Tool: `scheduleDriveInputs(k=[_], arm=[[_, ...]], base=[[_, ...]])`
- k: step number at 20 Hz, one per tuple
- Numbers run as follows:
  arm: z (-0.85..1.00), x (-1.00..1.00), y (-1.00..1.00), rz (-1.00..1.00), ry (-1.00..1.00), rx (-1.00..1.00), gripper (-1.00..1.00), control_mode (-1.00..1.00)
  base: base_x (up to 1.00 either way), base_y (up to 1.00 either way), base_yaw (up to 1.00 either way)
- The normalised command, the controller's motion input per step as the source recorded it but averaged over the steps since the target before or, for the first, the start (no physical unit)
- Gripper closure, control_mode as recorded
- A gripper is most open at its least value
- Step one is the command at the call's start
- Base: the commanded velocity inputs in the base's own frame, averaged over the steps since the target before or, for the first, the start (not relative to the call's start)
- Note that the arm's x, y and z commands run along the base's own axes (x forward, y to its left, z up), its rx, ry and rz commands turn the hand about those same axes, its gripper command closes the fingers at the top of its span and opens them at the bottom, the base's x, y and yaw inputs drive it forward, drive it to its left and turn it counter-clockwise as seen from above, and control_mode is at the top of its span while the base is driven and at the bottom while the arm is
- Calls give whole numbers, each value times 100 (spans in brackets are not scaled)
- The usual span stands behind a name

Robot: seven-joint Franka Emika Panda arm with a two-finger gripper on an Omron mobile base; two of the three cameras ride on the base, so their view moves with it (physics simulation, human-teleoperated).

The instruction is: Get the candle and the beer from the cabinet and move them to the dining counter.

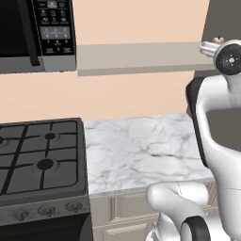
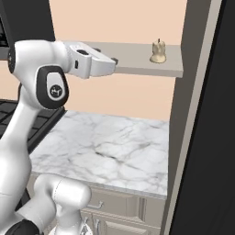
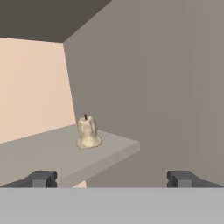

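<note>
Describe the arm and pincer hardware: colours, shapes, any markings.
The arm is glossy white, built of rounded tubular links with dark charcoal joint bands. Round dark end caps carry small white markings. The hand is a blocky white housing. The pincer has two small, square, dark grey finger tips. No cables are visible.

Home kitchen: black gas stove (image 1: pixel 40 157) beside white veined marble worktop (image 1: pixel 141 150), microwave (image 1: pixel 37 33) mounted above, beige panelled base cabinets (image 2: pixel 119 213) with drawer pulls, peach wall, grey shelf board (image 2: pixel 137 59).

The candle (image 3: pixel 88 132) stands upright near the cabinet (image 3: pixel 52 153) end, beyond the wide-open tool (image 3: pixel 112 178).
</note>
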Motion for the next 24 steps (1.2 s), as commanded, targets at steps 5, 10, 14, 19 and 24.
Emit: scheduleDriveInputs(k=[5, 10, 14, 19, 24], arm=[[-3, 26, 0, 0, 0, 0, -100, -100], [0, 32, 4, 0, 0, 0, -100, -100], [0, 44, 6, 0, 0, 0, -100, -100], [-1, 25, -32, 2, 4, 6, -100, -100], [0, 41, -6, 0, 10, 2, -100, -100]], base=[[0, 0, 0], [0, 0, 0], [0, 0, 0], [0, 0, 0], [0, 0, 0]])
